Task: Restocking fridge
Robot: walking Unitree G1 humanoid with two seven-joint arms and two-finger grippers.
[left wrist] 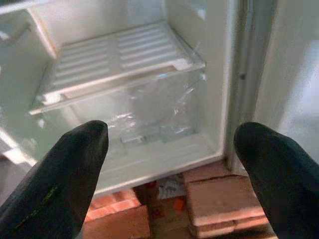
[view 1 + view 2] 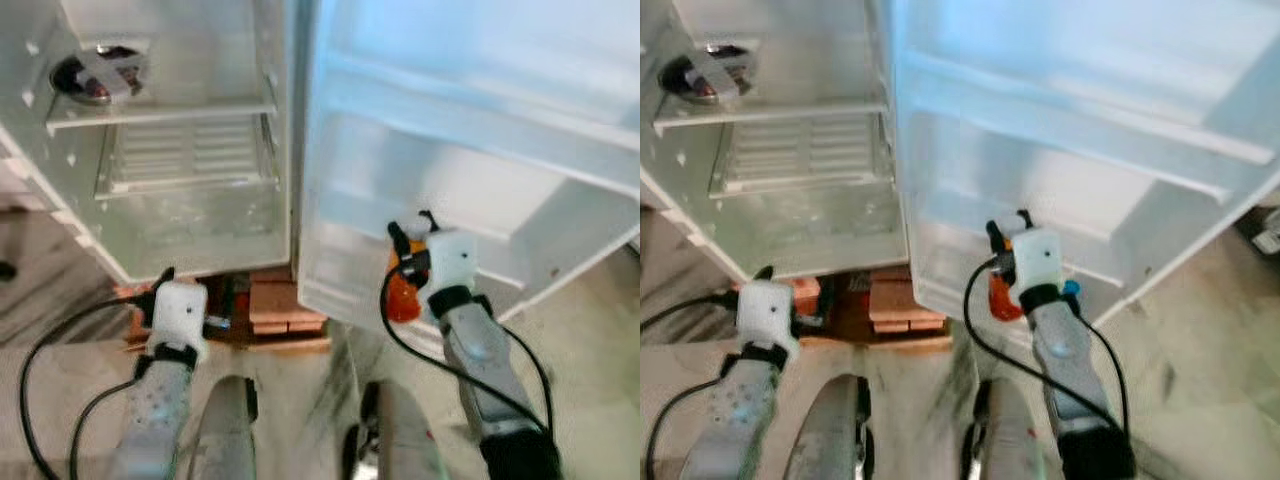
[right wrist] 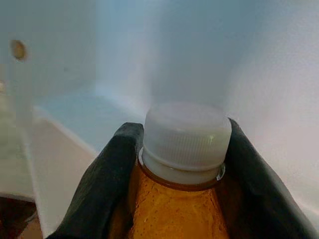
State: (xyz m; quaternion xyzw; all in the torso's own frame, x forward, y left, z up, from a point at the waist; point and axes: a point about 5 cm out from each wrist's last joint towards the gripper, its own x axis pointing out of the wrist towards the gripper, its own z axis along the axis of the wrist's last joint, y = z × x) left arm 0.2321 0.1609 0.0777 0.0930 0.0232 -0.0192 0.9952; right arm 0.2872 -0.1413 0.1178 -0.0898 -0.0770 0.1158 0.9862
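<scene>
An open white fridge (image 2: pixel 190 240) stands before me, its door (image 2: pixel 470 130) swung out to the right. My right gripper (image 3: pixel 182 164) is shut on an orange bottle (image 3: pixel 174 209) with a white cap (image 3: pixel 187 142), held at the lowest door shelf (image 2: pixel 340 300). The same orange bottle (image 2: pixel 400 295) shows just left of the right wrist. My left gripper (image 1: pixel 169 164) stands open, low in front of the fridge's bottom compartment, with nothing between its fingers (image 1: pixel 65 169).
A ribbed shelf (image 2: pixel 185 150) sits above the clear bottom drawer (image 1: pixel 144 114). A dark round object (image 2: pixel 95 80) lies on the upper shelf at the left. Bricks (image 2: pixel 285 310) prop the fridge on the floor. Black cables (image 2: pixel 60 340) hang from both wrists.
</scene>
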